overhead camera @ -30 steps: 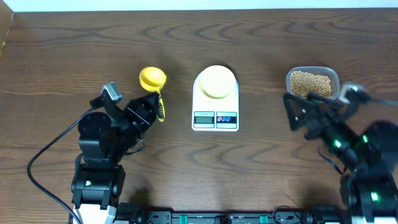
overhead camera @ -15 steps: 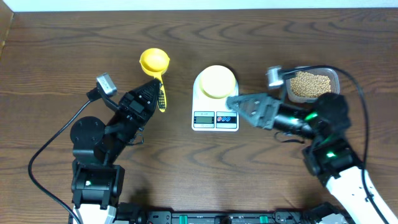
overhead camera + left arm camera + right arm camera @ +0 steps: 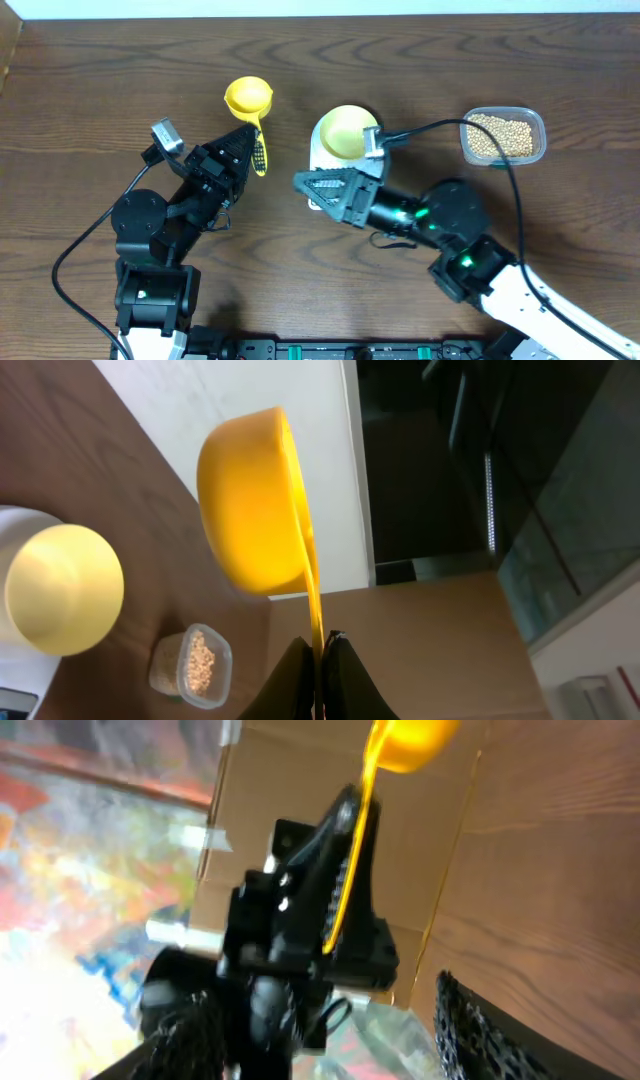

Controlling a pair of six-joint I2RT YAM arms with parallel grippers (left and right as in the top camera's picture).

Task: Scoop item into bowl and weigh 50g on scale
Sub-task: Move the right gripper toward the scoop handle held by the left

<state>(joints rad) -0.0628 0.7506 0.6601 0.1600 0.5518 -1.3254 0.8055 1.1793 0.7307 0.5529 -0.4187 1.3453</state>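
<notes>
My left gripper [image 3: 253, 152] is shut on the ribbed handle of a bright yellow scoop [image 3: 247, 97], which sits left of the scale. In the left wrist view the scoop [image 3: 255, 500] rises from my gripper [image 3: 322, 650], its handle pinched between the fingers. The pale yellow bowl [image 3: 345, 130] stands on the white scale [image 3: 319, 150]. My right gripper [image 3: 312, 192] hangs open over the scale's front edge, hiding the display, with nothing between its fingers. The beans [image 3: 500, 135] lie in a clear tub at the right. In the right wrist view my right gripper [image 3: 330, 1040] faces the left arm and scoop [image 3: 410, 742].
The clear tub [image 3: 503, 137] stands near the table's right side, behind the right arm. The right arm stretches across the table from lower right to the scale. The left arm's base and a black cable lie at lower left. Bare wood surrounds the scale.
My right arm has swung left, from beside the tub to over the scale's front, with its jaws narrowing. The left arm has reached slightly forward, the scoop still in its grip.
</notes>
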